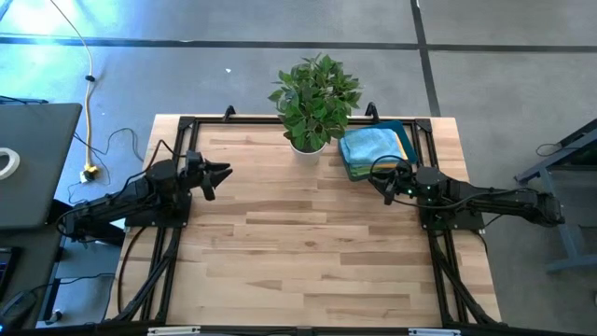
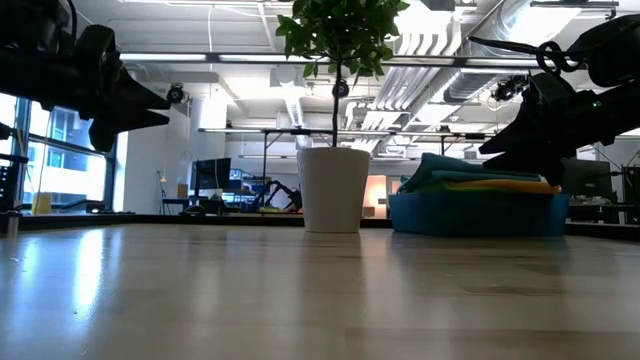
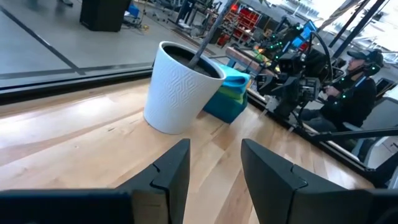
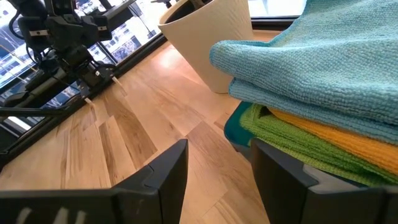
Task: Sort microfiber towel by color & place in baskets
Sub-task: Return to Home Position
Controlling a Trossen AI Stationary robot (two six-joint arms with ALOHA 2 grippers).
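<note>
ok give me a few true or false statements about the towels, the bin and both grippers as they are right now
1. The blue towel lies on top of the stack in the bin. True.
2. The green towel lies in the middle of the stack. False: the orange towel is in the middle and the green one is at the bottom.
3. The right gripper is shut on a towel. False: it is open and empty, close by the bin.
4. The white pot stands beside the bin. True.
5. The left gripper hangs over the bin. False: it is at the left side of the table, open and empty.
</note>
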